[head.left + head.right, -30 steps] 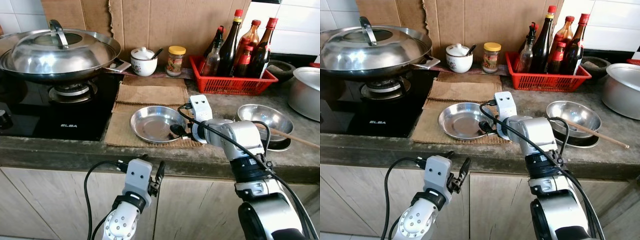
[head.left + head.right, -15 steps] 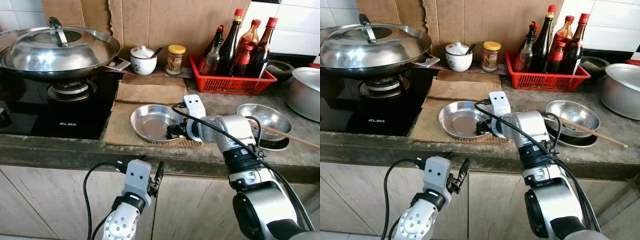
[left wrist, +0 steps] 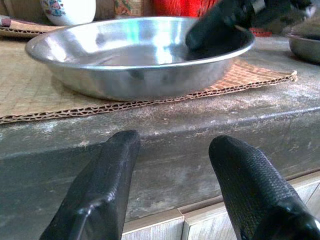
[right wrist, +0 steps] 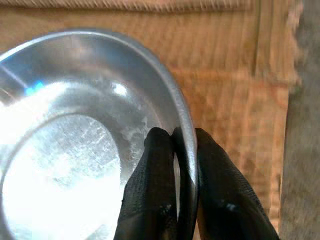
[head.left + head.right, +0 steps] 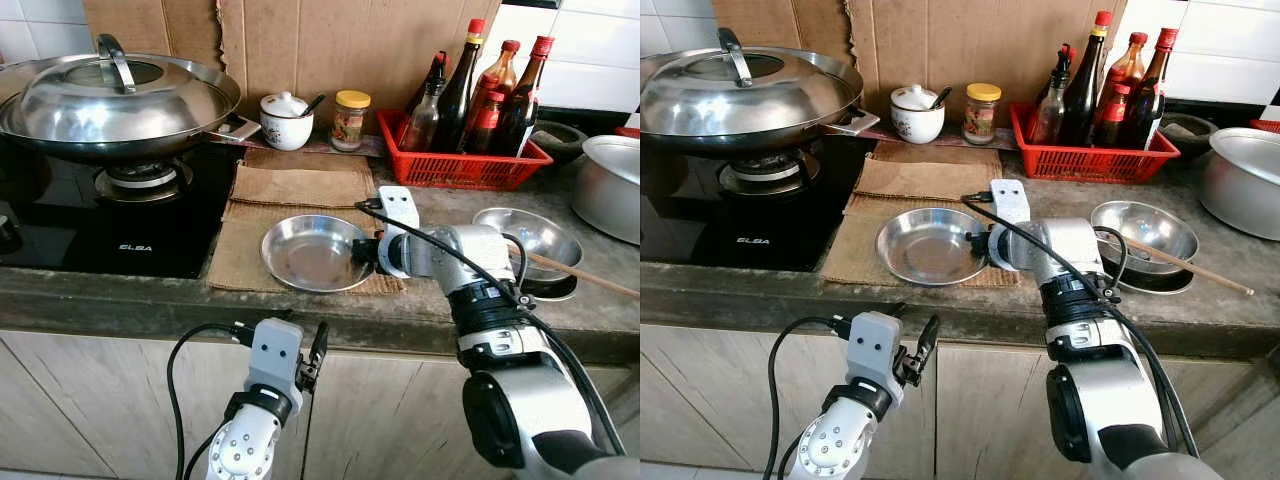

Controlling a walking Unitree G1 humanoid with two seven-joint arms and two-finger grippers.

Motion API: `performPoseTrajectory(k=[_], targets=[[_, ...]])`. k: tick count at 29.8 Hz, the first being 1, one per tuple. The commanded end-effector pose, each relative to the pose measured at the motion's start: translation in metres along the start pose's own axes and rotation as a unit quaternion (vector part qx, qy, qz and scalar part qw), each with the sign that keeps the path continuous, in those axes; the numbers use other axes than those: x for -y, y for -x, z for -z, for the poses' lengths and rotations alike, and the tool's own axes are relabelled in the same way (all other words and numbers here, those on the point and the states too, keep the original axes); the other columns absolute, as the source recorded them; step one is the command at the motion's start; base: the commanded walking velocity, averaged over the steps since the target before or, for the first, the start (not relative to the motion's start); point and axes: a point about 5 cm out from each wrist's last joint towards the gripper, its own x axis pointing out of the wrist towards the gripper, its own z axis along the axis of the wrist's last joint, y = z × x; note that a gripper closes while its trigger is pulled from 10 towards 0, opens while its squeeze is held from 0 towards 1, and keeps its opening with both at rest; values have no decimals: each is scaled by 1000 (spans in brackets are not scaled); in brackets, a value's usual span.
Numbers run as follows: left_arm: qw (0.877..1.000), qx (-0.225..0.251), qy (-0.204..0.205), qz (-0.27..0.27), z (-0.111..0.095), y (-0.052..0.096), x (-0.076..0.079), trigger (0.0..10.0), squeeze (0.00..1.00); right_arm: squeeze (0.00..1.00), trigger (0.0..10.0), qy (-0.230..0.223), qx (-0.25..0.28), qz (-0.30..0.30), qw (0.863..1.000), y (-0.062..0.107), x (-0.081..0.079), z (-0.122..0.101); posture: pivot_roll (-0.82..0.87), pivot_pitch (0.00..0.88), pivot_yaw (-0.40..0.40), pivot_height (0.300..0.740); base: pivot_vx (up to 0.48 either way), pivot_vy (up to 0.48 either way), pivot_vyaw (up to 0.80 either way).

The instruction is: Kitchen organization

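A shallow steel plate (image 5: 312, 252) lies on a corrugated cardboard mat (image 5: 240, 255) at the counter's front. My right gripper (image 5: 366, 252) reaches in from the right and is shut on the plate's right rim; in the right wrist view one finger (image 4: 155, 170) is inside the plate (image 4: 75, 150) and the other outside, pinching the rim. My left gripper (image 5: 303, 345) hangs open below the counter edge, in front of the cabinet. Its wrist view looks at the plate (image 3: 125, 55) across the concrete edge.
A lidded wok (image 5: 110, 95) sits on the black stove (image 5: 100, 240) at left. Behind the mat are a white pot (image 5: 287, 122) and a jar (image 5: 352, 120). A red basket (image 5: 460, 168) of bottles, a steel bowl (image 5: 528, 235) with a stick and a large pot (image 5: 610, 180) stand right.
My right gripper has drawn back from inside the plate to its right rim and closed on it. The left arm has stayed still.
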Motion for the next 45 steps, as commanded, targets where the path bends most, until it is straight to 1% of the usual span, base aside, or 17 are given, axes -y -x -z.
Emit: performPoseTrajectory(k=[1,3,7,9,12,13,15,16,21,23,25,31,33,34,35,36,45], targets=[[1000,5,2,2,-2,0,3,10000,0,0,0,-12,-37,20,999,-5,5,14,11,0,-126,740,0,0,0],[1000,6,2,1,-2,0,3,10000,0,0,0,-21,-33,21,999,-5,5,14,12,0,-124,740,0,0,0],[1000,7,2,0,-3,0,2,10000,0,0,0,-107,20,14,994,-3,6,7,13,0,-119,740,0,0,0],[1000,7,3,-1,-3,0,2,10000,0,0,0,-124,30,14,992,-3,6,5,13,0,-119,740,0,0,0],[1000,8,3,0,-5,-2,2,10000,0,0,0,-186,119,25,975,5,14,-4,16,0,-118,740,0,0,0],[1000,8,3,0,-5,-2,2,10000,0,0,0,-186,119,25,975,5,14,-4,16,0,-118,740,0,0,0],[1000,9,2,-1,-5,-2,1,10000,0,0,0,-231,168,30,958,11,19,-5,17,0,-115,740,0,0,0],[1000,9,2,-1,-5,-2,1,10000,0,0,0,-235,205,38,950,16,22,-7,15,0,-110,740,0,0,0],[1000,9,1,2,-6,-3,1,10000,0,0,0,-211,286,49,933,34,18,1,15,0,-100,740,0,0,0],[1000,9,1,2,-6,-3,1,10000,0,0,0,-211,286,49,933,34,18,1,15,0,-100,740,0,0,0],[1000,12,2,6,-7,-4,2,10000,0,0,0,-191,360,56,912,51,15,6,13,0,-92,740,0,0,0],[1000,13,2,7,-8,-5,2,10000,0,0,0,-179,377,64,906,57,14,9,12,0,-87,740,0,0,0],[1000,21,1,14,-11,-7,3,10000,0,0,0,-140,412,82,897,68,8,19,11,0,-78,740,0,0,0],[1000,21,1,14,-11,-7,3,10000,0,0,0,-140,412,82,897,68,8,19,11,0,-78,740,0,0,0],[999,27,0,17,-14,-7,4,10000,0,0,0,-97,435,82,891,75,1,26,13,0,-76,740,0,0,0],[999,28,0,17,-14,-7,4,10000,0,0,0,-84,441,79,890,76,-2,28,13,0,-76,740,0,0,0],[999,30,-3,16,-14,-7,3,10000,0,0,0,-44,450,67,889,79,-9,34,11,0,-75,740,0,0,0]])
